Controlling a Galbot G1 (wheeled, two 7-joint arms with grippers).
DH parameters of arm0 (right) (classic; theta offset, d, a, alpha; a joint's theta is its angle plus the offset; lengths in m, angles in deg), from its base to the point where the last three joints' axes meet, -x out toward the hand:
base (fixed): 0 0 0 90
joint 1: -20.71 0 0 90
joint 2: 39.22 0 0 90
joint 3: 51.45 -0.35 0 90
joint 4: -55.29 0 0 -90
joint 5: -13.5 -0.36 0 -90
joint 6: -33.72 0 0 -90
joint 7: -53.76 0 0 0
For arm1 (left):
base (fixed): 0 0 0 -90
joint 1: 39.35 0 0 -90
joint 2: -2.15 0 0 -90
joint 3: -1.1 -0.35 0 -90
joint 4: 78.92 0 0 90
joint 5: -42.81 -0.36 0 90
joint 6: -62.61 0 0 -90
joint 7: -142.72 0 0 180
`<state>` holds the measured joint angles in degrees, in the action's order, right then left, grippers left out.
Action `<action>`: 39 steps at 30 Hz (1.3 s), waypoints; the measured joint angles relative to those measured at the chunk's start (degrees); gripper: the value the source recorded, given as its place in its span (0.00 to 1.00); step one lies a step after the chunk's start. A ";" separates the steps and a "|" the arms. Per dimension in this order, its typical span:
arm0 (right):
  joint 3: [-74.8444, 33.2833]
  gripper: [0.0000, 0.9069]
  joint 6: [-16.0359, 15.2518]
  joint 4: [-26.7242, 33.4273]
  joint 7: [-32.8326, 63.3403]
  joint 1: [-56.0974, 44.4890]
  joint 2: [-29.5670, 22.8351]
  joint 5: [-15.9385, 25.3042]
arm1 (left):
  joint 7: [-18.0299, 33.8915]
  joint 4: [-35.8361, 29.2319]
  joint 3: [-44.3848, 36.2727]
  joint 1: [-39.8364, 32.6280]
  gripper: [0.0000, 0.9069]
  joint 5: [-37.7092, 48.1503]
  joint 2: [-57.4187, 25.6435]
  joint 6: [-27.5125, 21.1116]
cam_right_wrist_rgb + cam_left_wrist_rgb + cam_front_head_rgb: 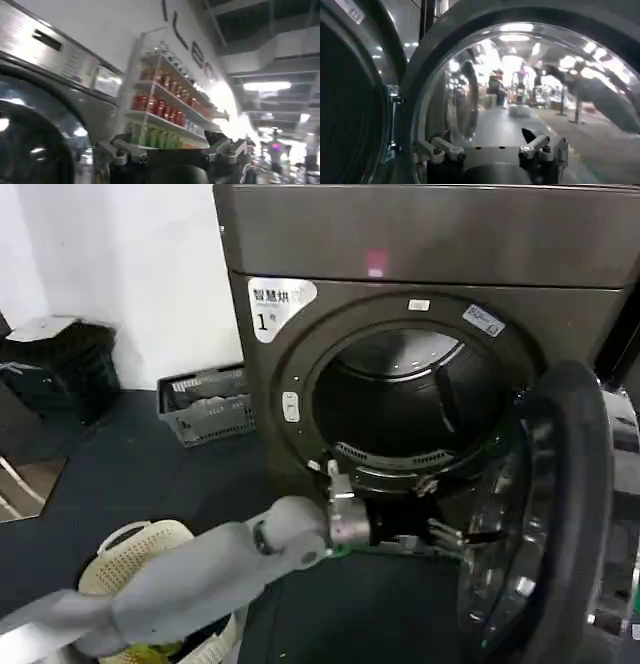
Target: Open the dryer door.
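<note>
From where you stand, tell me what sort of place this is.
Probably a laundry corner inside a large shop or showroom hall: the front-loading dryer with its dryer door swung open, laundry baskets on the dark floor, and a shelf of drink cans beside the machine.

dryer door point(560, 514) swung open | left end effector point(450, 536) at its inner side

dryer door point(560, 524): i see its right and lower rim cut by frame edge | dryer point(420, 334): top cropped | left gripper point(450, 536): fingertips lost against dark glass | label print too small to read
</note>
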<state>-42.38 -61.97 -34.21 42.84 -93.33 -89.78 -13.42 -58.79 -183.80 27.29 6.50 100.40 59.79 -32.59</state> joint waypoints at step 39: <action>-15.15 1.00 -5.01 11.54 7.30 -3.43 2.81 5.39 | 9.49 20.80 -4.97 -2.29 1.00 -8.89 26.26 2.49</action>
<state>-57.53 -66.98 -22.67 50.14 -96.76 -86.96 -8.03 -49.31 -163.00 22.32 4.21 91.51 86.04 -30.10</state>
